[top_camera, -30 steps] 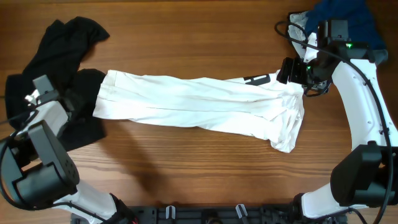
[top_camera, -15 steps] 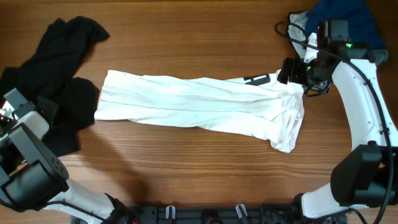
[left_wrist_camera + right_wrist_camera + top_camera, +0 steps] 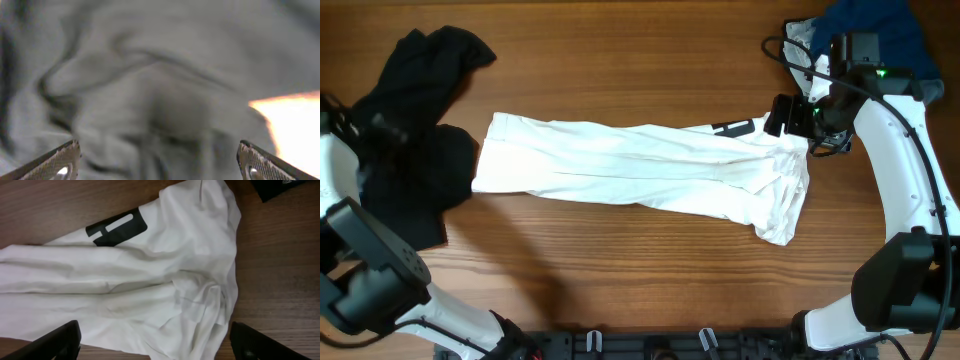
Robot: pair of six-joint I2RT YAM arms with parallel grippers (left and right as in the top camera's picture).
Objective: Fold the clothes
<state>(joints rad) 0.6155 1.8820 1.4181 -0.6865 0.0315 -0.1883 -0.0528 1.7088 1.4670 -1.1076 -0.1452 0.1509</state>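
Black garment [image 3: 415,110] is sitting bunched up at the left edge, not folded at all. The left pincer [image 3: 160,162] is hanging right over it, fingers spread wide, gripping nothing. Mid-desk, the white garment [image 3: 640,175] is lying as a long strip. It's looking folded lengthwise already, so I'm guessing the crosswise folds are what's left. Over its right end the right pincer [image 3: 155,342] is hovering, also spread and empty. Top right, the blue clothes [image 3: 870,30] are waiting in a heap. The desk [image 3: 620,280] is showing plain brown woodgrain, and nothing of the room is showing.
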